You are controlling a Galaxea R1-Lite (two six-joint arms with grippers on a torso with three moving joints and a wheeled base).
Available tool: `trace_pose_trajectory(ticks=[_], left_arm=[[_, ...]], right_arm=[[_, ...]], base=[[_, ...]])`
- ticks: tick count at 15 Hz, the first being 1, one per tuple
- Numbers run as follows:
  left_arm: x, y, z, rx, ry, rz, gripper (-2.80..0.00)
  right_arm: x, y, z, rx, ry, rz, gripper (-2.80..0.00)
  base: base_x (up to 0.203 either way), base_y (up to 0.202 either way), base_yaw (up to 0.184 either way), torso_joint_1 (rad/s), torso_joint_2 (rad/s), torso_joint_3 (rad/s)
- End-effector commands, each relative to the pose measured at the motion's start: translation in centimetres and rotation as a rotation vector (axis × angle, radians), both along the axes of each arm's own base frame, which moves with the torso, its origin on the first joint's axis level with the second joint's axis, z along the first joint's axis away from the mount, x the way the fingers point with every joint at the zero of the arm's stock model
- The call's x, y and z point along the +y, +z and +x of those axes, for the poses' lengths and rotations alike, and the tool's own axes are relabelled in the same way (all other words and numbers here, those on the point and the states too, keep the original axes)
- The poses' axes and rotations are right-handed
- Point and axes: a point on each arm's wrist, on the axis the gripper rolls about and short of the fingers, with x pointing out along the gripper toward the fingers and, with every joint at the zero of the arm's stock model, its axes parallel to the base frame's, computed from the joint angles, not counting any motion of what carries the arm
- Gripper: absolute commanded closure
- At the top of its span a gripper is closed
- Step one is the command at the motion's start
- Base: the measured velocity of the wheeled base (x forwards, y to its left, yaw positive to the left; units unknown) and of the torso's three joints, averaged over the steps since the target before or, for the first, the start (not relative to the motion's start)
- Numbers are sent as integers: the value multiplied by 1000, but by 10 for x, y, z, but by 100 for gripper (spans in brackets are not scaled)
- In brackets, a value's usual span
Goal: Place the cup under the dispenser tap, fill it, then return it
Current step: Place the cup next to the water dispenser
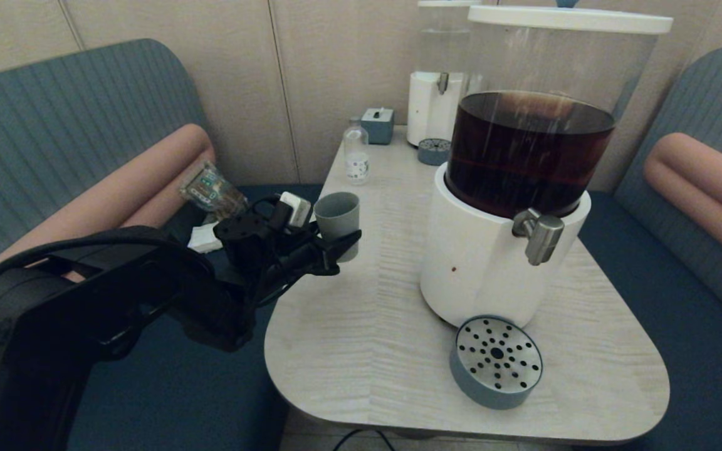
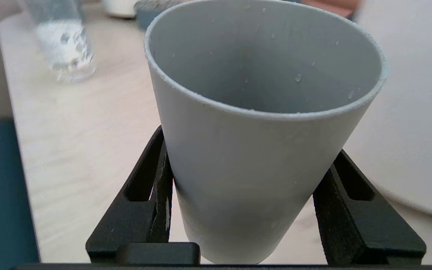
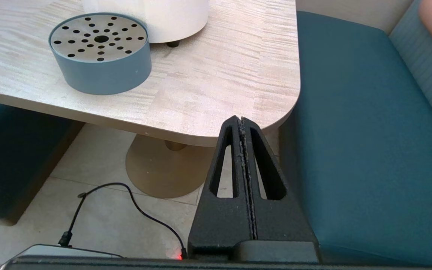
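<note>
Two dispensers, two drip trays and one small clear bottle (image 1: pixel 356 155) stand on the pale wood-grain worktop (image 1: pixel 361 326). The cup is a matte grey-blue tapered tumbler, upright near the worktop's left edge, held low on its wall by the left gripper (image 1: pixel 336 245), whose two black wedge-shaped fingers (image 2: pixel 146 195) press against opposite sides of it. The large dispenser (image 1: pixel 499 250) has a white rounded base and a clear tank of dark brown liquid under a white lid; its dispenser tap (image 1: pixel 539 235), a brushed-steel spigot with a thick cylindrical nozzle, juts toward the worktop's front-right part, well apart from the cup. Beneath the tap, near the front edge, lies a round grey-blue drip tray (image 1: pixel 496 362) with a perforated metal top. The smaller white dispenser (image 1: pixel 435 103) stands at the far edge with a second small drip tray (image 1: pixel 434 151) before it and a small blue-grey box (image 1: pixel 378 124) beside it.

The left wrist view best shows the cup's inside: empty, with scattered droplets on the wall. The right wrist view alone shows the right gripper (image 3: pixel 243 123), its fingers pressed flat together on nothing, hanging below the worktop's front-right corner above tiled floor (image 3: pixel 99 210), with the round pedestal (image 3: pixel 163 168) and a black cable (image 3: pixel 133 204).
</note>
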Motion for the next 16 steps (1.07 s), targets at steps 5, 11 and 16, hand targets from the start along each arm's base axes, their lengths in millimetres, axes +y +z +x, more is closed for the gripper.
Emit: trace_pose_trajectory(ticks=[5, 11, 16], left_arm=[[16, -53, 27, 64, 47, 16, 0], [19, -58, 31, 66, 55, 16, 0], [19, -52, 29, 56, 53, 14, -280]], right_arm=[[0, 0, 0, -2, 1, -1, 0], [0, 0, 0, -2, 1, -1, 0], [0, 0, 0, -1, 1, -1, 0]], base=[[0, 0, 0, 0, 0, 0], [0, 0, 0, 0, 0, 0], [0, 0, 0, 0, 0, 0]])
